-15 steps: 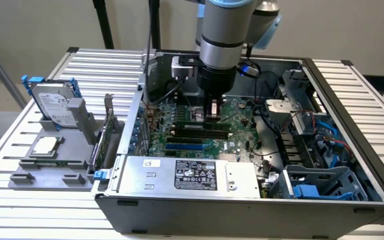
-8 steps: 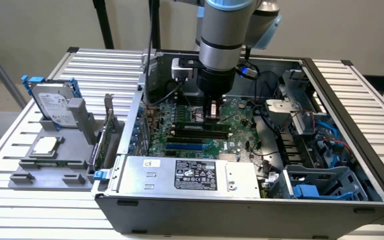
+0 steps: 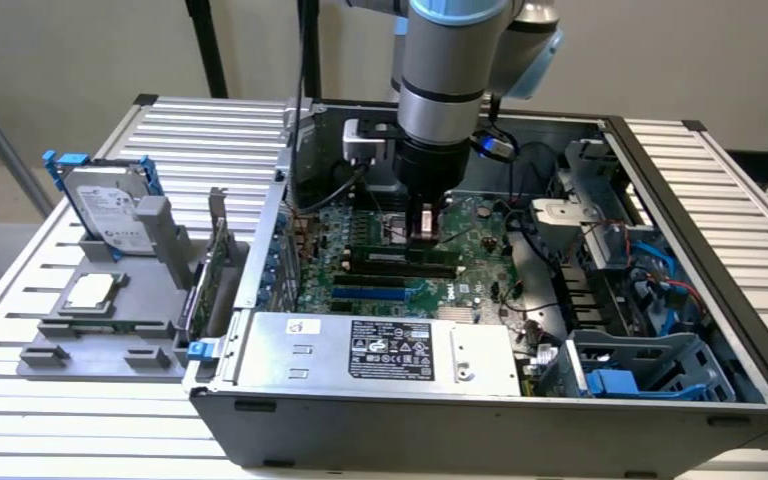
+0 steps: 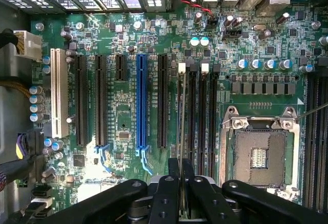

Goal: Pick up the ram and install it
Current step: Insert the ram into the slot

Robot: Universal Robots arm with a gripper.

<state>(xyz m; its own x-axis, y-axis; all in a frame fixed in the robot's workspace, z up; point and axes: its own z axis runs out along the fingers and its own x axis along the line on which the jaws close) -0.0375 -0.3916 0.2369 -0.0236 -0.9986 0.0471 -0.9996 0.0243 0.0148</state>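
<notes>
We see the ram (image 4: 181,116) edge-on in the wrist view, a thin stick standing upright between the hand's (image 4: 181,168) fingers (image 4: 188,168), which are clenched on its upper edge. Its lower edge lies along one of the black memory slots (image 4: 193,116) just beside the empty processor socket (image 4: 260,155); whether it is seated in the slot or only resting on it we cannot tell from this angle. The white latch (image 4: 181,68) at the slot's far end sits level with its neighbour (image 4: 204,68).

In the exterior view the hand (image 3: 423,232) is down inside the open computer case (image 3: 491,420), over the motherboard (image 3: 471,225), with the arm (image 3: 451,70) standing vertical above it. The ram stick (image 3: 391,255) seen at the hand is the one it holds. The blue expansion slot (image 4: 141,101) and a white one (image 4: 59,93) run parallel to the memory slots, further from the processor socket.

Outside the case, on the bench (image 3: 37,400) toward the exterior view's left, a grey parts holder (image 3: 97,340) carries a hard drive (image 3: 107,205) standing upright in its blue frame, a silver processor chip (image 3: 93,292) lying flat, and a green expansion card (image 3: 208,275) standing upright just beside the case wall. The holder's long narrow groove (image 3: 111,326) near the processor chip looks empty.
</notes>
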